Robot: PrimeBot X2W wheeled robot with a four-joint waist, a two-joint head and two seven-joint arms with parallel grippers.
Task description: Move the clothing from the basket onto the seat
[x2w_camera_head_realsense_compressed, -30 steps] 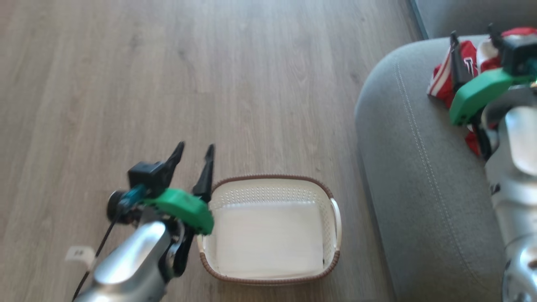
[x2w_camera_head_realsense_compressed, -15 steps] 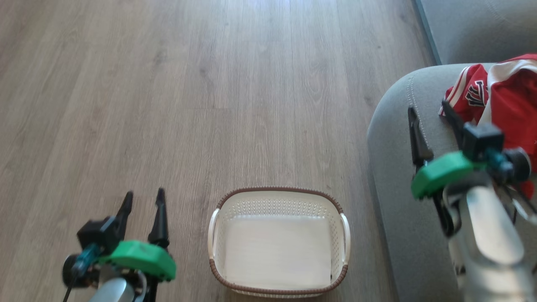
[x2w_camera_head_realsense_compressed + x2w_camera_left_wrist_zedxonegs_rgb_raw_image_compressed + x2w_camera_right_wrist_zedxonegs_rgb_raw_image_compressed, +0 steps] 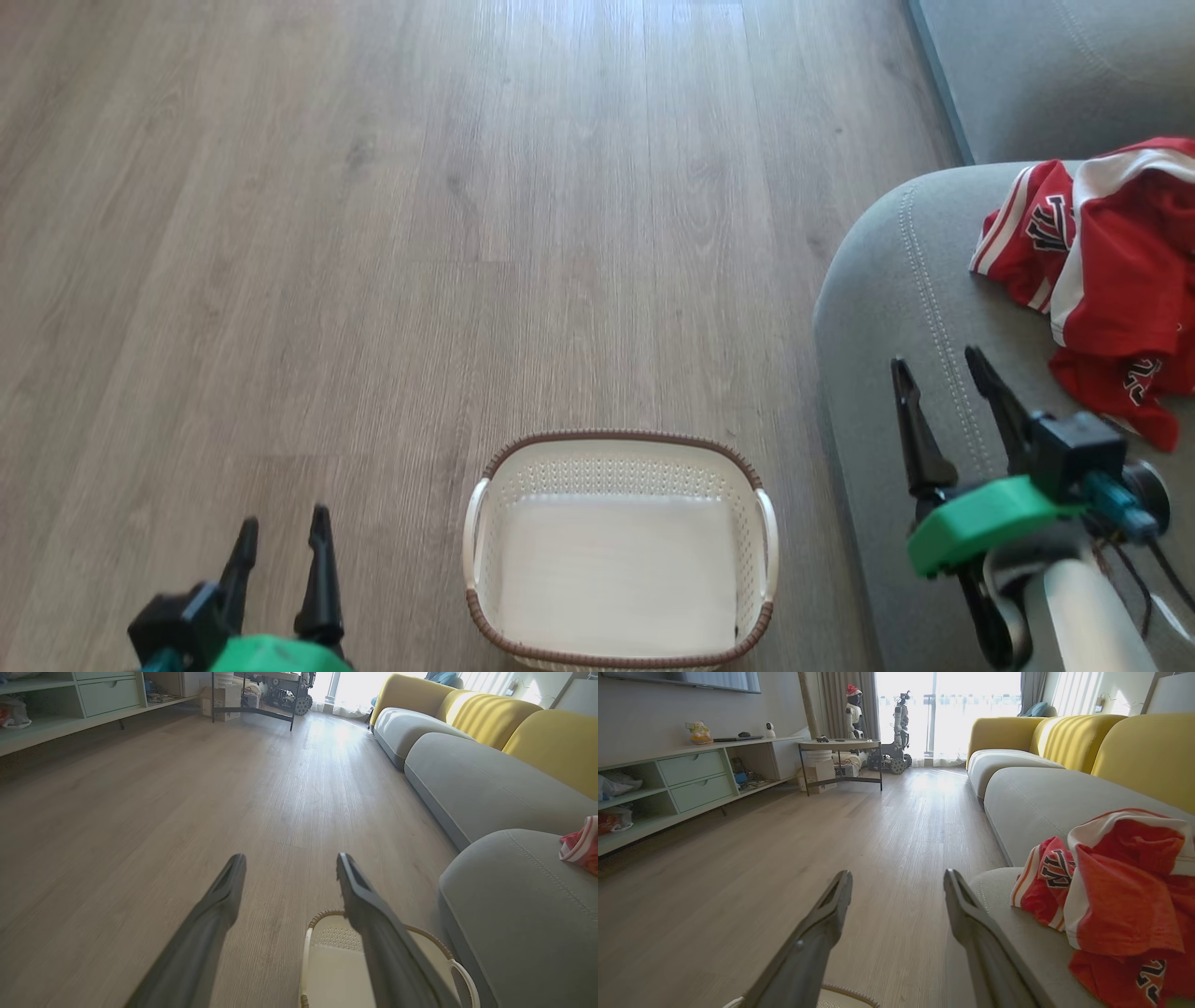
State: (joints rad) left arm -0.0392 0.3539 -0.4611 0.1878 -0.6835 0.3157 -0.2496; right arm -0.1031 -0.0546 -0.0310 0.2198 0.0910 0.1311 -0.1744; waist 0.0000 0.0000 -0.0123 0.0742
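So the clothing (image 3: 1111,271) lies in a rumpled red heap on the seat (image 3: 896,308), just in from its rounded end corner, and nothing is holding it any more. A second ago the right gripper (image 3: 936,359) had its fingers right at that heap. Now it's backed off and hangs over the seat's outer edge, near the heap but clear of it, fingers spread wide with nothing between them.

The basket (image 3: 616,437) stands on the floor (image 3: 373,233) just beside that same edge of the seat. Its bottom is bare white, with no fabric left in it. To me that reads as the last drop-off done and the job basically finished.

The left gripper (image 3: 285,519) has dropped back too. It was up by the basket's left rim, and now it sits low over the floor, off to the basket's left, also wide open and empty. Both arms point forward, kind of a resting pose. The head camera has shifted a bit as well, so part of the change is just the view moving.
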